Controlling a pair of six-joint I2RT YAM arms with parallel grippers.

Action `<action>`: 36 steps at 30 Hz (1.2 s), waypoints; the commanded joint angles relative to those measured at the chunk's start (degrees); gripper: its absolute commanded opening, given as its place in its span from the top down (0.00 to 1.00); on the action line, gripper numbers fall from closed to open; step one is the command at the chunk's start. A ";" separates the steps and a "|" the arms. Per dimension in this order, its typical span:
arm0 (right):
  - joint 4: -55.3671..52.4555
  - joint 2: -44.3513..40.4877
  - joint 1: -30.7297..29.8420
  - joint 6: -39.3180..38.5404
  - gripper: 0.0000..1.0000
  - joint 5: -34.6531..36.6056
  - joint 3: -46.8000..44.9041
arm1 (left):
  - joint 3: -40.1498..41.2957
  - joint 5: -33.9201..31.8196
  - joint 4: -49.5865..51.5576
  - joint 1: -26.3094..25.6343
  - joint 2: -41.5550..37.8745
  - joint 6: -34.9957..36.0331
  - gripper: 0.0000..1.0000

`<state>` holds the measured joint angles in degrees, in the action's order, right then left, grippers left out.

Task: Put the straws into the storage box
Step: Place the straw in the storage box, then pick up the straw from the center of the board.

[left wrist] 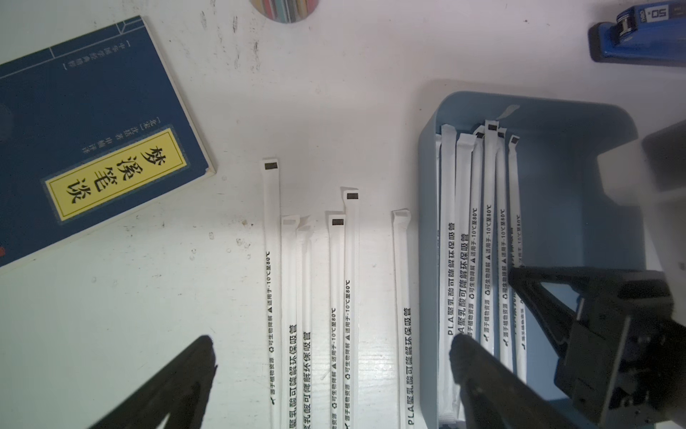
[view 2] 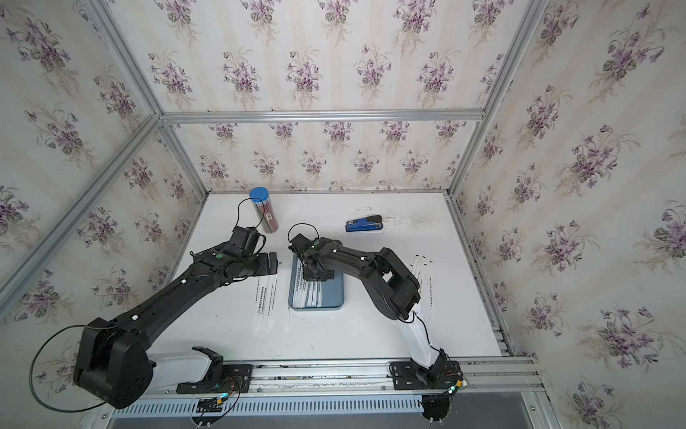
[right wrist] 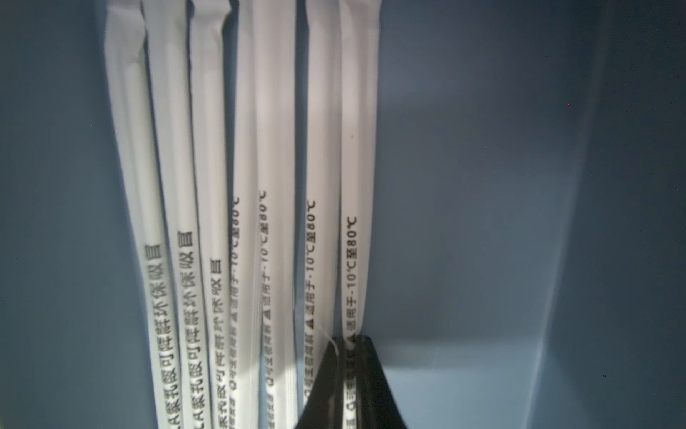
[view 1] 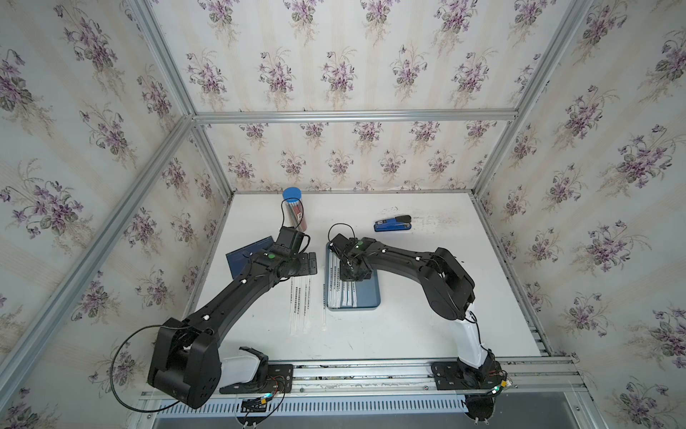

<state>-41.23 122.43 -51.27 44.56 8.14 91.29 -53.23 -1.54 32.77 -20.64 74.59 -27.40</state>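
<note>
Straws (view 1: 306,308) on the table (view 1: 408,334), six side by side, and my left end effector (view 1: 310,263) hangs over their far ends, jaws spread wide, gripping nothing. From the left wrist camera, that row (left wrist: 336,297) runs between my two black fingers (left wrist: 185,379), every straw flat on the white table (left wrist: 334,93), none touched.

Just beside the row, toward my right arm, sits the storage box (view 1: 373,297), lying parallel to the loose straws. About seven straws (view 1: 341,295) are in it, packed against the wall nearest the table row (left wrist: 467,223), while the other half of the floor is bare grey-blue (right wrist: 482,185).

My right end effector (view 1: 350,273) is down inside the box. The right wrist camera shows it (right wrist: 350,343) clenched on the pinched straw (right wrist: 352,185), the outermost of the pack, right next to the bare floor. Its neighbours (right wrist: 260,148) lie alongside it.

In a top view, a few more straws (view 2: 430,286) lie on the table beyond my right elbow, well apart from the box.

A dark blue notebook (view 1: 241,260) lies partly under my left wrist. A clear pencil tube (view 1: 293,211) with a blue cap stands at the back, and a blue stapler (view 1: 393,223) lies further along.
</note>
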 commanded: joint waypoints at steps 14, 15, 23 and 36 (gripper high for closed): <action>-1.36 -1.64 -0.06 0.10 0.81 0.81 1.33 | -0.41 -2.59 2.43 0.23 -1.20 0.38 0.06; -1.84 -2.16 -0.01 0.02 0.80 0.80 1.69 | -0.47 -2.98 3.05 0.42 -1.56 0.98 0.07; -5.59 -8.72 0.03 -1.88 0.76 2.01 0.92 | 1.27 1.28 7.46 7.33 -2.76 3.59 0.25; -0.34 -10.62 -0.04 -1.88 0.76 -0.46 -2.05 | 1.25 1.72 10.02 10.21 11.02 1.65 0.57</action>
<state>-42.63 112.14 -51.22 43.27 7.97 89.65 -51.24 1.41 42.24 -10.59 84.86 -25.69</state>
